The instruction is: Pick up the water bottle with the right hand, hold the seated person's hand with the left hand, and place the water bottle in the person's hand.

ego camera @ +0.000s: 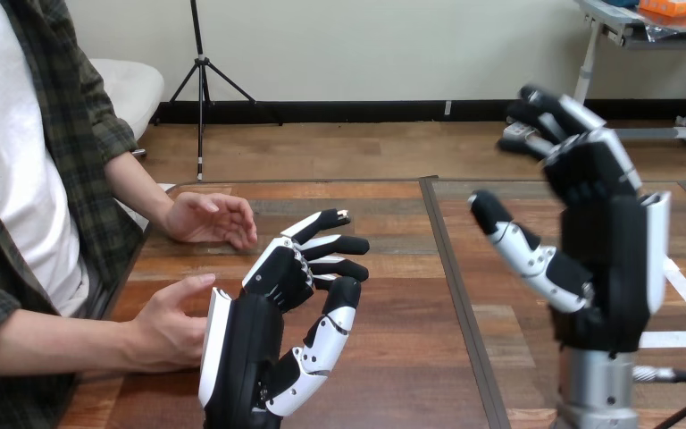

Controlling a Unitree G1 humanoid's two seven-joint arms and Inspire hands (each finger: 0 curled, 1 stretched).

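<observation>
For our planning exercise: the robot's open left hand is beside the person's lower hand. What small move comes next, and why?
Probably bring the left hand against the person's lower hand: its fingers are relaxed, beside that hand, curled round nothing. The right hand is raised, open and empty.

My table (393, 375) is brown wood with a dark line (460, 295) down the middle. Past it I see a wood floor (348, 147) and a pale wall (366, 45) with a black strip (339, 111) along the bottom. A black tripod (200, 63) stands on the floor. A grey table (621, 22) stands at the far right.
</observation>
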